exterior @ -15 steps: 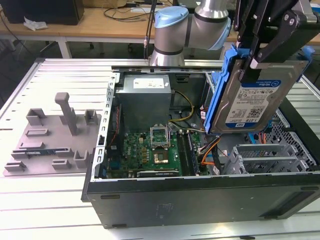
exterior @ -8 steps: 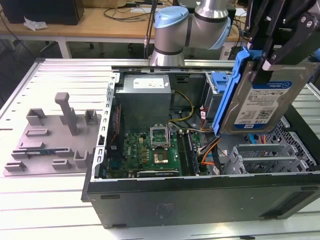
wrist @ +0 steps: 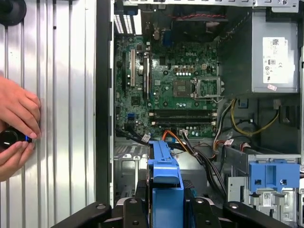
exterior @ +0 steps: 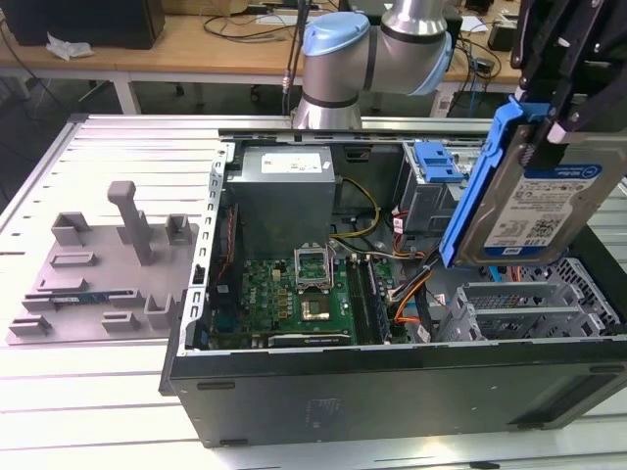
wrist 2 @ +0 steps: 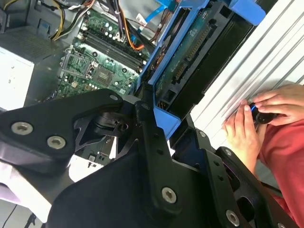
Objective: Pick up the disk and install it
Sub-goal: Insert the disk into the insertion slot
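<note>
Far on the exterior view's left: grey fixture tray (exterior: 103, 264) lying on the slatted metal table (exterior: 59, 392), a thin memory module in it. Next over: open computer case (exterior: 392, 387), side panel off, with grey power supply (exterior: 284, 191) at the back and green motherboard (exterior: 294, 294) in front of it. Further right, inside the case: blue latch (exterior: 436, 162) on top of the drive bay, and beside it the metal drive cage (exterior: 529, 304) lying under the load. At the exterior view's right: disk (exterior: 539, 215) hanging tilted in the air above the case, label side to the camera, blue rails around it, touching no part of the bay. Gripper (exterior: 554, 113) clamped on the disk's upper end, black fingers either side of the rail; same grasp in the second wrist view, circuit-board side of the disk (wrist 2: 190, 52) showing. In the first wrist view, a person's hand (wrist: 16, 126) on a small black device (wrist: 9, 137) on the table, well apart from the case. Judgement: pick-up done, carry over the case done, disk not yet seated; install left.
</note>
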Controlling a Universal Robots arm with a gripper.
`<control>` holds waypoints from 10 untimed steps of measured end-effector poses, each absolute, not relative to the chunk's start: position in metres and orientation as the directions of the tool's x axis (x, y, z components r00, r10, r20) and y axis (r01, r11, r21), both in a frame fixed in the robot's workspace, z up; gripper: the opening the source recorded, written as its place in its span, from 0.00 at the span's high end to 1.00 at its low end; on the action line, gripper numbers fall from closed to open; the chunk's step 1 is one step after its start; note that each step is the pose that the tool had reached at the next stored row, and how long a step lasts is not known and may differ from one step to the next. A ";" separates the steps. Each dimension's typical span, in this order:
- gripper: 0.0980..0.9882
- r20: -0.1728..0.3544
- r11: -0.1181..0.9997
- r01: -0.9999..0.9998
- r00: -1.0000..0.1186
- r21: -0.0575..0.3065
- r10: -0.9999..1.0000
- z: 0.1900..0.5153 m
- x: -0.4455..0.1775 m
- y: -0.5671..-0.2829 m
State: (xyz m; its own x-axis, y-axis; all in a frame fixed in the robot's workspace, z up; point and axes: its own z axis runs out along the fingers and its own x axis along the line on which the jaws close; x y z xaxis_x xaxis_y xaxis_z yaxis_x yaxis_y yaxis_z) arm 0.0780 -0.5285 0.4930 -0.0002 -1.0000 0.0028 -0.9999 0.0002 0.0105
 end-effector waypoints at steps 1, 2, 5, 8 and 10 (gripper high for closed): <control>0.70 0.003 0.001 -1.000 -0.001 0.010 -1.000 0.493 0.081 -0.529; 0.70 0.003 0.002 -1.000 -0.002 0.010 -1.000 0.493 0.083 -0.529; 0.70 0.003 0.005 -1.000 -0.005 0.010 -1.000 0.493 0.093 -0.530; 0.70 0.003 0.007 -1.000 -0.007 0.010 -1.000 0.492 0.100 -0.531; 0.70 0.003 0.008 -1.000 -0.008 0.010 -1.000 0.492 0.106 -0.531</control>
